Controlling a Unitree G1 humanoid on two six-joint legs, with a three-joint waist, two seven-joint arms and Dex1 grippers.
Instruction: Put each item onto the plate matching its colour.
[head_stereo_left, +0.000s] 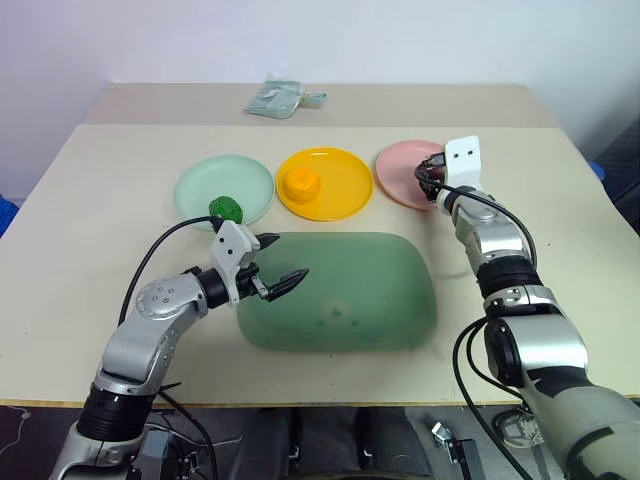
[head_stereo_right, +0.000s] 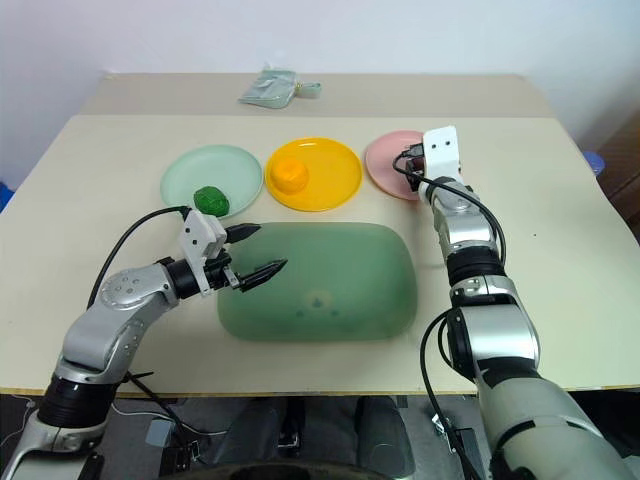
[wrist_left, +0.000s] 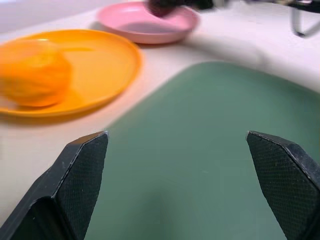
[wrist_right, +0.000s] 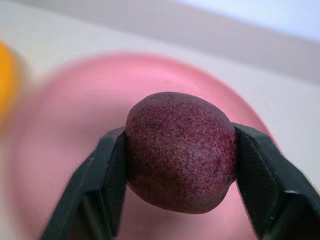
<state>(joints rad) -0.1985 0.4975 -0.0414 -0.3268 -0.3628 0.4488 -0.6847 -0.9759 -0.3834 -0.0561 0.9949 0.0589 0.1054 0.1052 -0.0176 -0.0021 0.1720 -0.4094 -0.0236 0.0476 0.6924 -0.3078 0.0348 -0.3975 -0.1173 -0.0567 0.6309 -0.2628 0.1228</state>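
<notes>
Tray (head_stereo_left: 340, 295), translucent green, lies nearest; left gripper (head_stereo_left: 275, 265) hovers over its edge, fingers spread wide, holding nothing. Beyond: green ball (head_stereo_left: 226, 208) on mint plate (head_stereo_left: 222, 187), orange ball (head_stereo_left: 301, 184) on yellow plate (head_stereo_left: 325, 182). Right gripper (wrist_right: 177, 165) clamps maroon ball (wrist_right: 180, 150) over pink plate (head_stereo_left: 405, 172). Packet (head_stereo_left: 280, 98) lies farthest.

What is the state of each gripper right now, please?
Left gripper: jaws open, empty, over the green tray.
Right gripper: jaws closed on the maroon ball, above the pink plate.
</notes>
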